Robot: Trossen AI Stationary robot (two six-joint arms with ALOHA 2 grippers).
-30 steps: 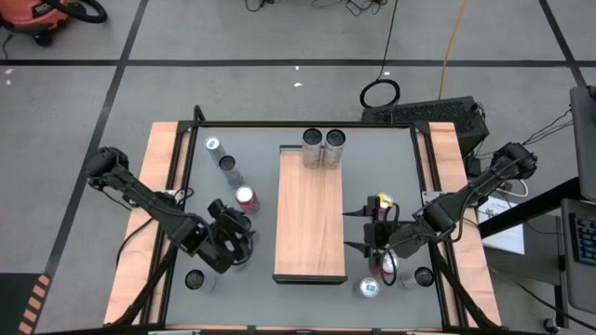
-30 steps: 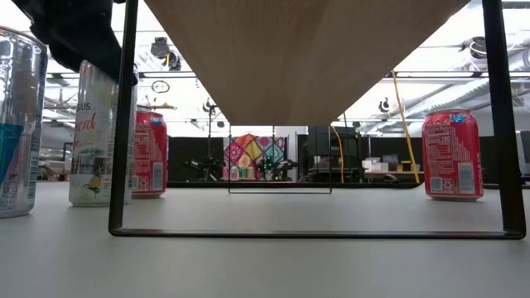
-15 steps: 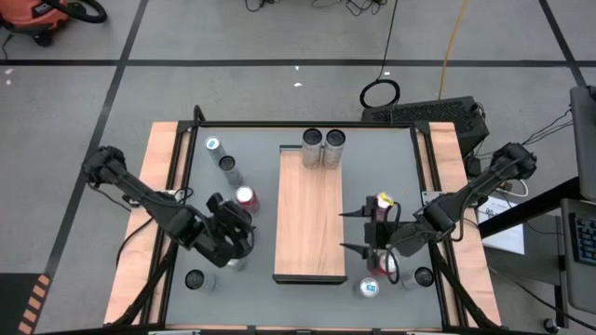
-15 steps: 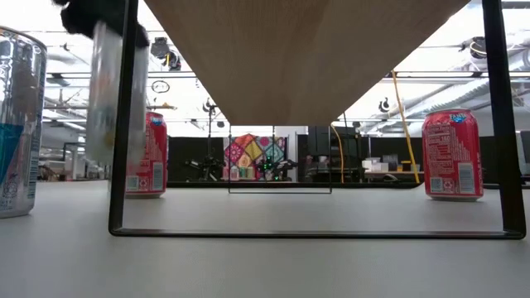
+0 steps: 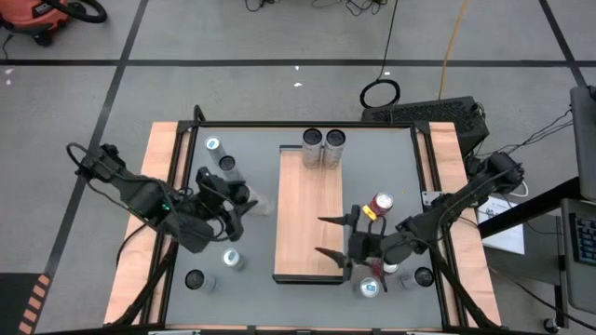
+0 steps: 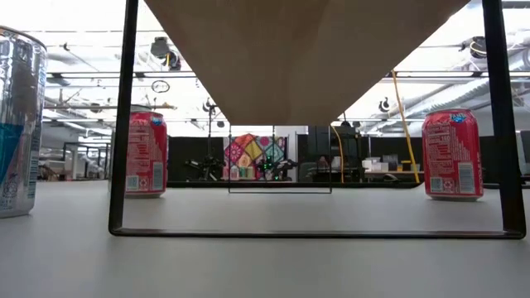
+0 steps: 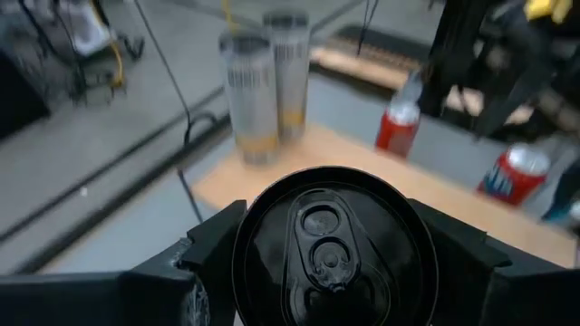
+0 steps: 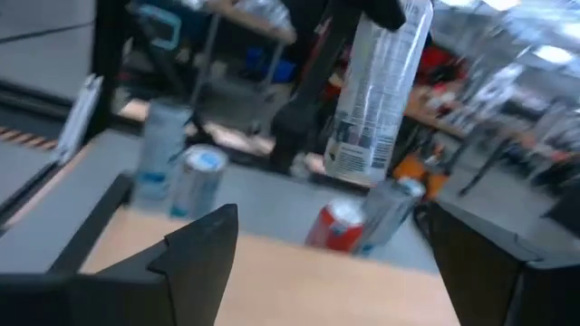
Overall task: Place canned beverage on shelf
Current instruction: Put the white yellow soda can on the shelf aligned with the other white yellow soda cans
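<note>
The table (image 5: 200, 149) was grey with pale wood edging, and the shelf (image 5: 307, 219) ran down the middle of it as a raised wood-grain board on thin dark legs. Two tall silver cans (image 5: 322, 149) stood side by side at the far end of the shelf, touching; the rest of the board was bare.

The left arm reached in from the left edge, and the left gripper (image 5: 244, 197) was clamped on a pale can (image 5: 256, 201), fingers tight on either side of its body. That can was off the table, tipped over toward the shelf, just beside its left edge but not over the board. From the left wrist view its dark lid (image 7: 333, 249) looked sealed, tab flat.

The right gripper (image 5: 333, 237) hovered over the near right corner of the shelf with its fingers spread wide, nothing between them.

Loose cans around: a red one (image 5: 380, 203) right of the shelf, a blue-topped one (image 5: 370, 288) near the front edge, a silver one (image 5: 232, 260) below the left gripper, and a couple more (image 5: 220, 155) at back left. All tops looked closed.
</note>
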